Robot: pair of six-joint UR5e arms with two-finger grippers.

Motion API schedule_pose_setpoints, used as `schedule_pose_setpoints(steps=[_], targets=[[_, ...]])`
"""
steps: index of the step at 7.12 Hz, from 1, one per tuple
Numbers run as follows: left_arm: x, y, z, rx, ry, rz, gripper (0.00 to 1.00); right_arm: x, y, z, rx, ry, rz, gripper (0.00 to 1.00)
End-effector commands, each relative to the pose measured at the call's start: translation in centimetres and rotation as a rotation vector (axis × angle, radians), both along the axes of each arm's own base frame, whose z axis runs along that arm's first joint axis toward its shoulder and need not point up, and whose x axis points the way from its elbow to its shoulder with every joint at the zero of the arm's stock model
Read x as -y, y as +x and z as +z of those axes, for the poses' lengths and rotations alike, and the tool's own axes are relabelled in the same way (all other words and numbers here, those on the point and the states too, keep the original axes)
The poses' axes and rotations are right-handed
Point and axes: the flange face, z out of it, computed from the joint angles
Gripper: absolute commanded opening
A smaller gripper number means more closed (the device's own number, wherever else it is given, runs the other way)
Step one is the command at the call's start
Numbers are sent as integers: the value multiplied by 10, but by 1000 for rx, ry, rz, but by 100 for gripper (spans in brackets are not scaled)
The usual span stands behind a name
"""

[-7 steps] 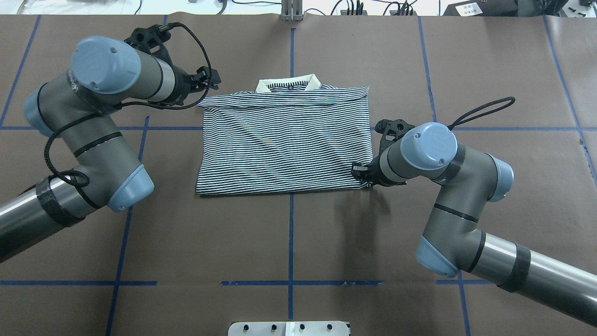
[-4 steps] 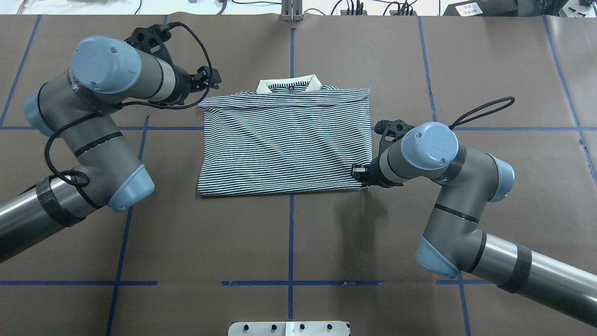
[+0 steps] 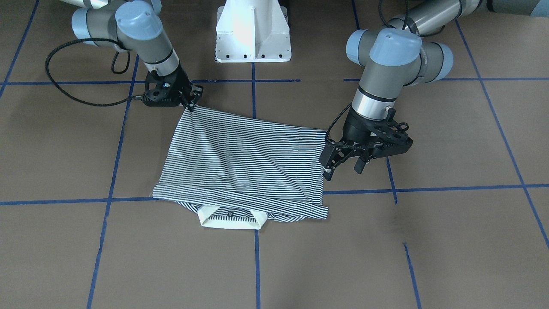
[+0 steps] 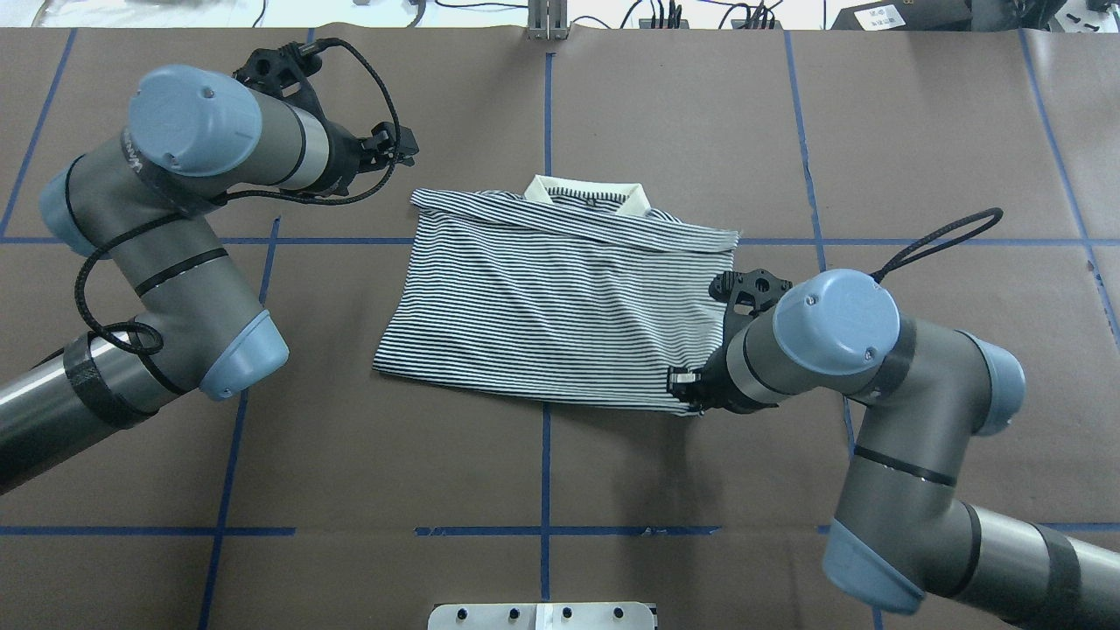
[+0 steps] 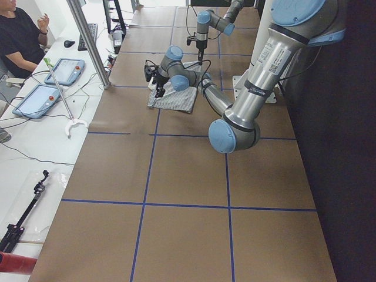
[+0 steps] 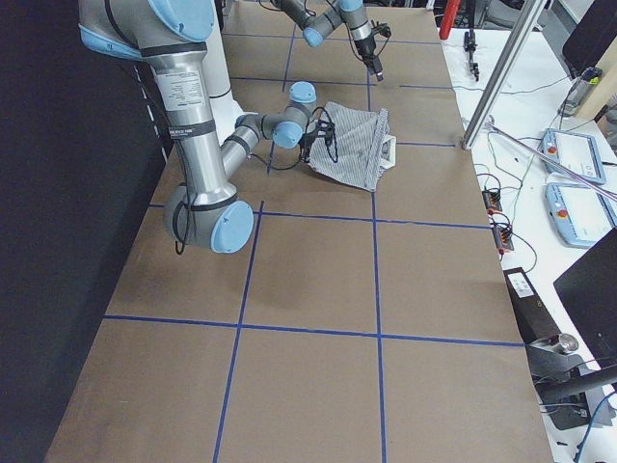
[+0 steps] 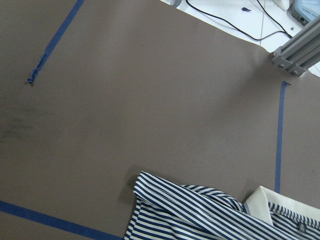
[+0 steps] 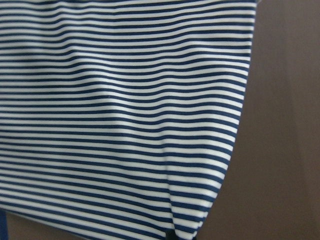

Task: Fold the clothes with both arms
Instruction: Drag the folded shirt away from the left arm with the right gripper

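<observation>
The shirt (image 4: pixel 560 297) has slid toward the robot on its right side and turned since the earlier overhead frame. Its edges were then square to the tape lines (image 4: pixel 544 464). Now its far edge slopes toward the robot on the right side. The right arm (image 4: pixel 840 341) has pulled back toward the robot, and the near-right corner has come with it. The left arm (image 4: pixel 201 140) has hardly shifted. The right gripper (image 4: pixel 687 387) is clenched on that near-right corner. In the front view the cloth rises to a small peak at the right gripper (image 3: pixel 191 103), and the right wrist view is filled with stripes close up. The left gripper (image 3: pixel 343 168) is released, its fingers spread with nothing between them. In the overhead view the left gripper (image 4: pixel 394 149) hangs beyond the shirt's far-left corner, apart from the cloth. The left wrist view shows that corner below with bare table around it. The shirt (image 3: pixel 244 167) lies on the brown table (image 4: pixel 700 114) in a rough rectangle, across the middle tape line. Its cream collar (image 4: pixel 586 191) is at the far edge, away from the robot, and a folded band of stripes runs beside it. The rest of the cloth lies flat with shallow wrinkles. The white pedestal (image 3: pixel 253 34) stands well apart on the near side.
</observation>
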Motion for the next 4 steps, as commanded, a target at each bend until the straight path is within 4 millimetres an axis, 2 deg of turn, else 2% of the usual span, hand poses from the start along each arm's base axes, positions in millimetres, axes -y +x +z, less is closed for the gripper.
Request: schedule_pose_setpoints(steps=[1, 3, 4], targets=[[-12, 12, 1, -1, 0, 26, 100, -92, 8, 2, -39, -70, -116, 0], [-21, 23, 1, -1, -1, 45, 100, -150, 15, 32, -102, -102, -212, 0], [-26, 28, -1, -5, 1, 55, 100, -167, 15, 40, -120, -110, -243, 0]])
